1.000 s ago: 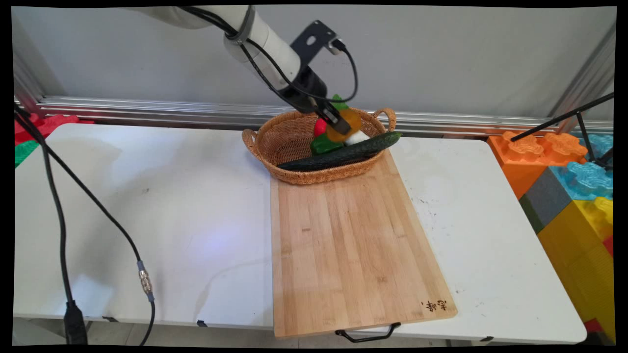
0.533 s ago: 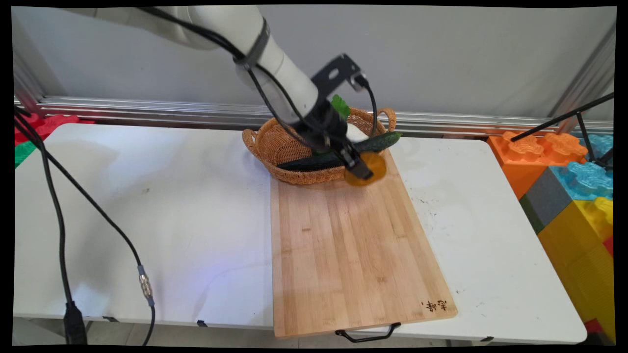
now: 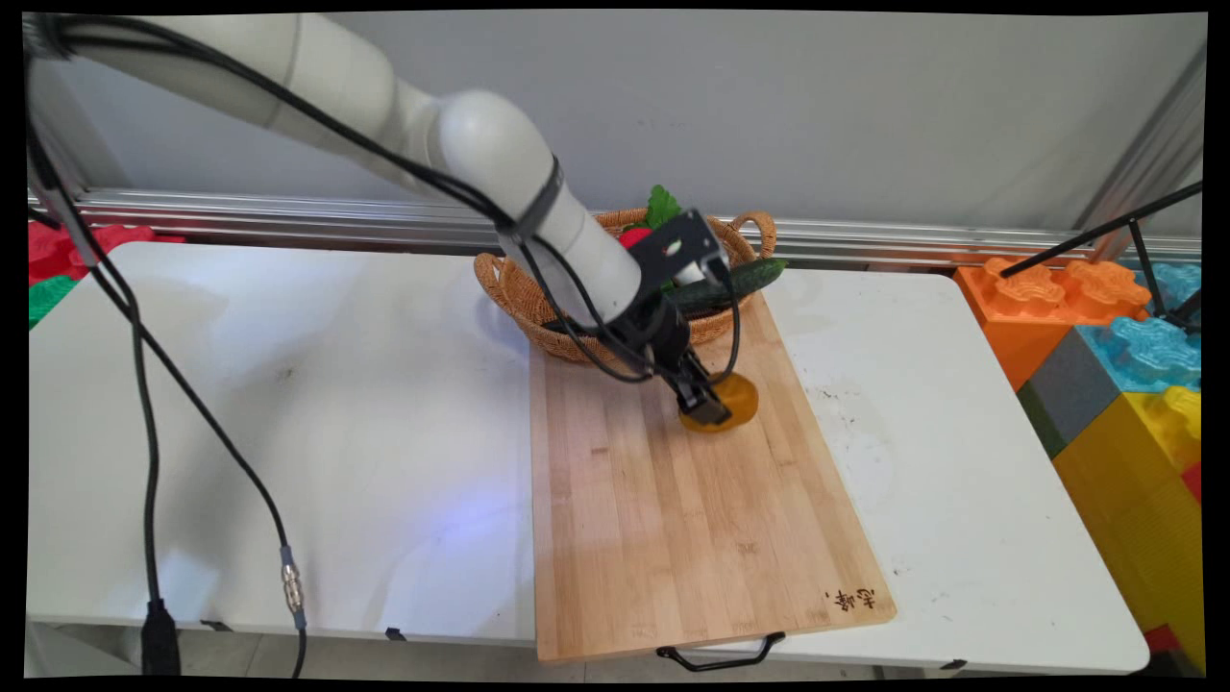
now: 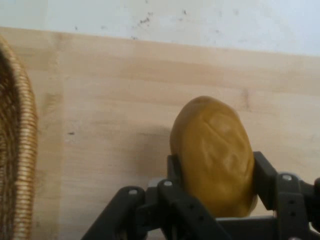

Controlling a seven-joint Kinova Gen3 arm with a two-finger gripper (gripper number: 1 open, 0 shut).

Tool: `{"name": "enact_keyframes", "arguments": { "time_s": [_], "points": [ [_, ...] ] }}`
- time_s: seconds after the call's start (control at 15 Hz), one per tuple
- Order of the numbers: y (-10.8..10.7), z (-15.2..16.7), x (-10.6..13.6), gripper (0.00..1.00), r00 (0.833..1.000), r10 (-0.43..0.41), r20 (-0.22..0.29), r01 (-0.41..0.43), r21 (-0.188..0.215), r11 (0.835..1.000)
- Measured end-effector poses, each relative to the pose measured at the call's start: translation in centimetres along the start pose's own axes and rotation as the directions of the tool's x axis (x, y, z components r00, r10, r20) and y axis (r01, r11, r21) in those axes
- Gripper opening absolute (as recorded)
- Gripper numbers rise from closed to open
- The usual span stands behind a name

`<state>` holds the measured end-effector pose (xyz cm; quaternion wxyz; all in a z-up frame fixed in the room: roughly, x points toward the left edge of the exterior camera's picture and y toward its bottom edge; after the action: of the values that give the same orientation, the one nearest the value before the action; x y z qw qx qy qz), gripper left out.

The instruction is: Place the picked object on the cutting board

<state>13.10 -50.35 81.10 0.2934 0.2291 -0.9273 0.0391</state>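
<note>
Gripper (image 3: pixel 706 408) clamped on a yellow-brown potato (image 4: pixel 215 155) low over the cutting board (image 3: pixel 673 500).

The potato sits between the two fingers, each pressing one of its broad sides, with its long axis pointing away from the hand along the gripper. It hangs just above, perhaps touching, the board's far part, near the wicker basket (image 3: pixel 538 298), which holds a cucumber (image 3: pixel 740 281) and other vegetables. The board lies on the white table (image 3: pixel 288 384).

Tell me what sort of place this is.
Probably a robot lab's mock kitchen bench: a gripper holding a yellow-brown potato over a wooden cutting board, a wicker basket of toy vegetables, giant foam blocks alongside.
</note>
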Motion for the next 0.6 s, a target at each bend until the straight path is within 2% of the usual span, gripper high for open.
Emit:
{"name": "enact_keyframes", "arguments": {
  "time_s": [0.47, 0.53, 0.6],
  "points": [
    [-0.1, 3.2, -1.2, 0.0, 0.999, 0.033, 0.005, -0.033, 0.001, 0.999],
    [0.0, 3.3, -1.2, 1.0, 0.999, 0.039, 0.002, -0.039, 0.0, 0.999],
    [0.0, 3.4, -1.1, 1.0, 0.999, 0.043, -0.002, -0.043, -0.001, 0.999]
  ]
}}
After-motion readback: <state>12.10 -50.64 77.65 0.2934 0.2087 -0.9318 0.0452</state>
